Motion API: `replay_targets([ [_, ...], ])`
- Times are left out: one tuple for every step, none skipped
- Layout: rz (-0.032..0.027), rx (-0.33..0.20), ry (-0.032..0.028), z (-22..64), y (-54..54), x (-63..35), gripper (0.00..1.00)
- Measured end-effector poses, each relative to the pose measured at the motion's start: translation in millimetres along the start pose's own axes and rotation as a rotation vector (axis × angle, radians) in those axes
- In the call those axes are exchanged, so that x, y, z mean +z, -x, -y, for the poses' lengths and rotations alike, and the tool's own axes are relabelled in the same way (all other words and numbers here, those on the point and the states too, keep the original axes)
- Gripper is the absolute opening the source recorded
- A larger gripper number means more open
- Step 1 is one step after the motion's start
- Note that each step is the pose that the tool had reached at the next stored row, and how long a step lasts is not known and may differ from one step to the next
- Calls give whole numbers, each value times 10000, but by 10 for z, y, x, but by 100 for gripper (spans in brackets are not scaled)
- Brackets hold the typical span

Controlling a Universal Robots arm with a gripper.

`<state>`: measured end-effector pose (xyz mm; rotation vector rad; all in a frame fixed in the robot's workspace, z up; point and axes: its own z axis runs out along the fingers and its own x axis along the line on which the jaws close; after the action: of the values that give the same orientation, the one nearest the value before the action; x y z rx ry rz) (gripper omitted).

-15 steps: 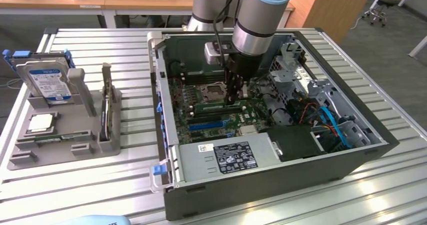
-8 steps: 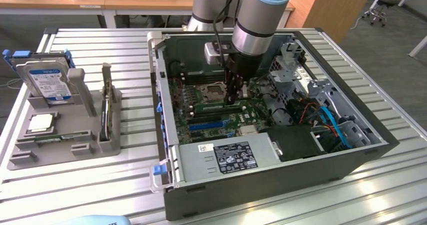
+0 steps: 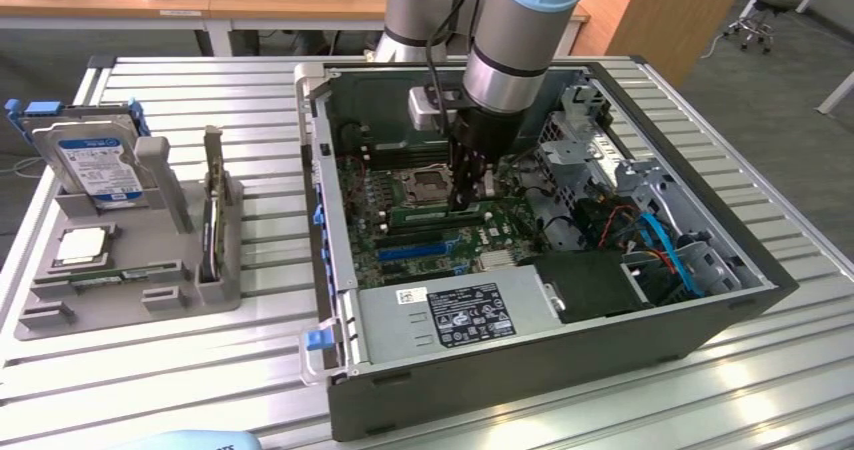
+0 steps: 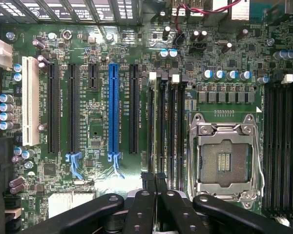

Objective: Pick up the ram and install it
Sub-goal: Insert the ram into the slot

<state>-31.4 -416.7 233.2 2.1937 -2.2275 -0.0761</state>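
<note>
Seating the ram: gripper down at the memory slots

I have the black two-fingered gripper (image 3: 463,204) lowered into the open grey metal computer case (image 3: 534,370), at the centre of the exterior view. Its tip sits just above the green motherboard (image 4: 95,124).

In the wrist view the gripper (image 4: 154,178) is drawn narrow, with only a sliver between the tips. A thin strip runs on from that sliver along the line of the long black memory slots (image 4: 176,131). I take it for the long, thin green circuit-board stick, the ram (image 4: 155,126), seen edge-on and pinched between the fingers. In the exterior view the ram (image 3: 420,213) shows as a pale green bar reaching from the tip toward the exterior view's left. It lies just beside the square silver processor socket (image 3: 424,183).

I cannot tell whether its lower edge is touching a slot or hanging just above one.

The picking up looks done, and I judge the step in hand to be the insertion itself.

That move calls for the stick to lie parallel with its slot and centred between the end latches. The long blue expansion slot (image 4: 112,112) gives me a line to check against. The press must then go straight down without tilt, since a skewed edge could jam against the slot wall.

At the exterior view's left, the grey moulded holder (image 3: 47,320) carries a silver hard drive with a blue label (image 3: 96,165), well apart from the work.
</note>
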Motion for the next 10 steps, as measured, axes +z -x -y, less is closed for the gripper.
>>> replay_targets([
  [1,0,-1,0,0,1,11],
  [0,0,0,0,0,1,11],
  [0,0,0,0,0,2,11],
  [4,0,-2,1,0,6,11],
  [3,0,-1,1,1,9,11],
  [1,0,0,0,0,9,11],
  [-1,-1,0,1,0,9,11],
  [-1,0,0,0,0,9,11],
  [0,0,0,0,0,10,11],
  [1,0,-1,1,0,10,11],
])
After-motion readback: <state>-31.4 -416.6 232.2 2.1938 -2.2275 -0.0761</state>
